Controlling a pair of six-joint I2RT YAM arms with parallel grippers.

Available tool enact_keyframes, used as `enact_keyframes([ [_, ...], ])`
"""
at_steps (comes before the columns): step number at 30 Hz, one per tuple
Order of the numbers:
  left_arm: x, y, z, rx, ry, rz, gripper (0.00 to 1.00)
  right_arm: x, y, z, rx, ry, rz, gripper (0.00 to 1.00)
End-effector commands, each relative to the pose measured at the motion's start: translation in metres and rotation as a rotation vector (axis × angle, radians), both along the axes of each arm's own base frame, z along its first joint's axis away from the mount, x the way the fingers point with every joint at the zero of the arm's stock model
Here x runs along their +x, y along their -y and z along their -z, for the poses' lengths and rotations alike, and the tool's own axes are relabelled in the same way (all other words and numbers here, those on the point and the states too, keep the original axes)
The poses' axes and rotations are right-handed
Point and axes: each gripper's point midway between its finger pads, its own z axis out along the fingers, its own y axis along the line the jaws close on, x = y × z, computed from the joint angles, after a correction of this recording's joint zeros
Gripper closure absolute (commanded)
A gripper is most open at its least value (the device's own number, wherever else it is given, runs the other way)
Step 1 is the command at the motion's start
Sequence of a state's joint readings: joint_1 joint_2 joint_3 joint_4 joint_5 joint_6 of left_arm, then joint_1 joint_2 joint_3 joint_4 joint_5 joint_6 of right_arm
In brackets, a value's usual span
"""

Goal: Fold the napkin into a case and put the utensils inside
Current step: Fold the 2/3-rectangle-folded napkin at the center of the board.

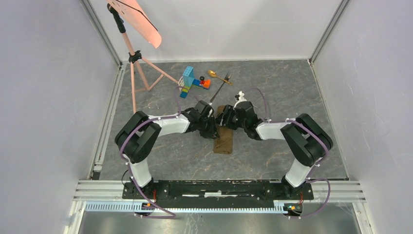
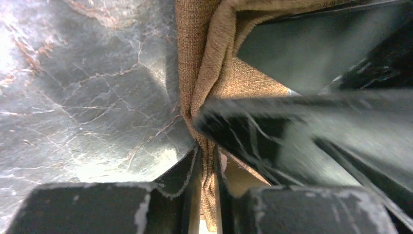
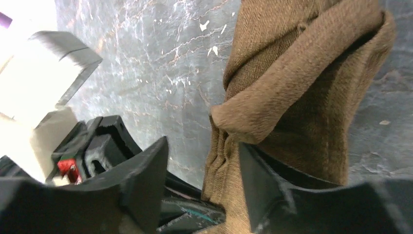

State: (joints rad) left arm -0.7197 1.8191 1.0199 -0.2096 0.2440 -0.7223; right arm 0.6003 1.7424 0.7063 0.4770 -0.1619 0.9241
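Observation:
The brown napkin (image 1: 224,140) lies bunched in a narrow strip at the table's middle. My left gripper (image 1: 213,129) is shut on a pinched fold of it (image 2: 204,58), with cloth squeezed between its fingertips (image 2: 208,163). My right gripper (image 1: 225,120) is open over the napkin's far end. A gathered edge of the napkin (image 3: 302,87) sits between its fingers (image 3: 203,163), against the right-hand finger (image 3: 263,180). The gold spoon (image 1: 214,74) and the thin dark fork (image 1: 221,86) lie at the back, apart from both grippers.
Colourful toy blocks (image 1: 192,80) sit just left of the utensils. A pink stand (image 1: 139,63) with a pink panel stands at the back left. Grey walls enclose the marble table (image 1: 292,92). The two grippers are almost touching.

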Motion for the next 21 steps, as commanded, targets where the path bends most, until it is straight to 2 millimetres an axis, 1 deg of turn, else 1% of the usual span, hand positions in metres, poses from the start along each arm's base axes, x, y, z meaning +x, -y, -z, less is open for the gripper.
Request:
enact_keyframes([
  [1,-0.022,0.005,0.014,-0.121,-0.106,-0.102,0.83,-0.014,0.000,-0.036,-0.075,0.142,-0.207,0.33],
  [2,-0.022,0.010,0.011,-0.173,-0.118,-0.139,0.84,-0.020,0.003,-0.040,-0.091,0.161,-0.238,0.31],
  [3,-0.026,0.013,0.009,-0.208,-0.135,-0.167,0.85,-0.028,0.008,-0.040,-0.107,0.170,-0.262,0.28],
  [5,-0.030,0.021,0.002,-0.289,-0.146,-0.221,0.86,-0.040,0.017,-0.040,-0.139,0.187,-0.312,0.26],
  [8,-0.043,0.035,-0.007,-0.354,-0.162,-0.282,0.87,-0.048,0.037,-0.037,-0.235,0.215,-0.356,0.24],
  [11,-0.057,0.049,-0.011,-0.410,-0.176,-0.329,0.87,-0.049,0.049,-0.038,-0.277,0.238,-0.352,0.23],
  [14,-0.066,0.059,-0.010,-0.447,-0.198,-0.351,0.88,-0.046,0.054,-0.041,-0.265,0.239,-0.312,0.23],
  [17,-0.069,0.062,-0.003,-0.441,-0.222,-0.367,0.88,-0.043,0.062,-0.046,-0.254,0.232,-0.247,0.22],
  [19,-0.069,0.060,0.002,-0.437,-0.225,-0.378,0.89,-0.042,0.069,-0.058,-0.250,0.264,-0.206,0.21],
  [21,-0.071,0.058,0.007,-0.425,-0.227,-0.382,0.89,-0.046,0.075,-0.067,-0.248,0.291,-0.186,0.15],
])
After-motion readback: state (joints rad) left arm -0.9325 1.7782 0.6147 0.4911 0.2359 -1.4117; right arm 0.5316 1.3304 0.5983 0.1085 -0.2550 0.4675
